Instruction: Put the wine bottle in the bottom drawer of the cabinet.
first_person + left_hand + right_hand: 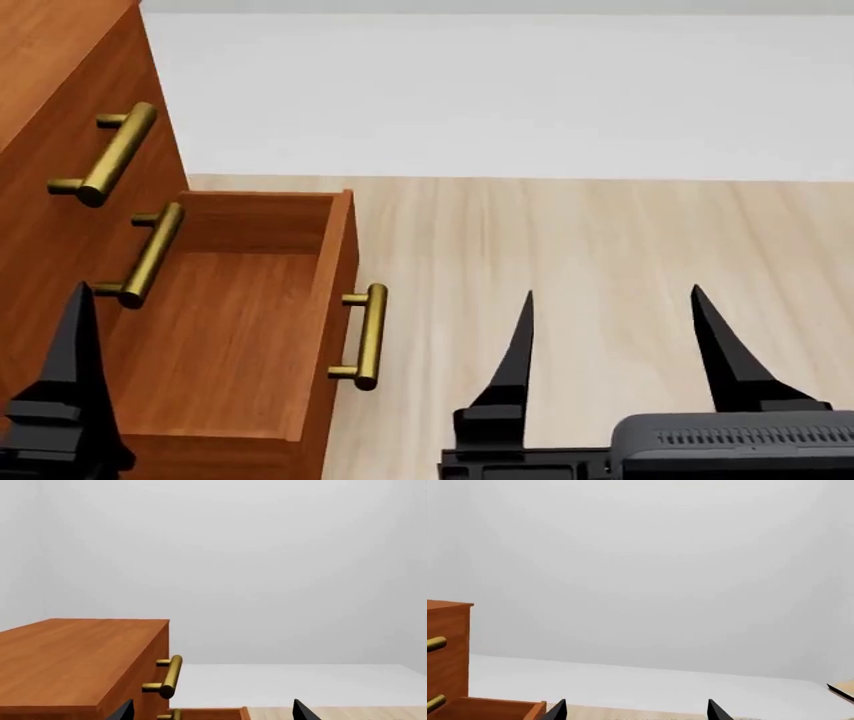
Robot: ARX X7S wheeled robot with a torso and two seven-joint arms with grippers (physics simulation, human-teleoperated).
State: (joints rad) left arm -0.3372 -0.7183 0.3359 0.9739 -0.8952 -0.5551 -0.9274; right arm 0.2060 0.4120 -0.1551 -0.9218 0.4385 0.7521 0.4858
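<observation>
Wooden cabinet (pixel 54 120): bottom drawer (pixel 227 330) pulled out, interior shown in head view and partly in both wrist views. Right gripper (pixel 611 330) fingers spread wide, pointing forward over floor (pixel 601 250); left gripper (pixel 212 711) likewise.

Bright, flat, even lighting all over, no obvious direction to it, typical clean sim render with zero blur, grain or edge warping. Barely any shadows, just a slightly darker front face on the cabinet (pixel 133 675) next to its lighter top, plus soft shading inside the bottom drawer (pixel 227 330). Mild sheen along the brass handles (pixel 363 335), no real glare, and faint gradients across the grey walls.
</observation>
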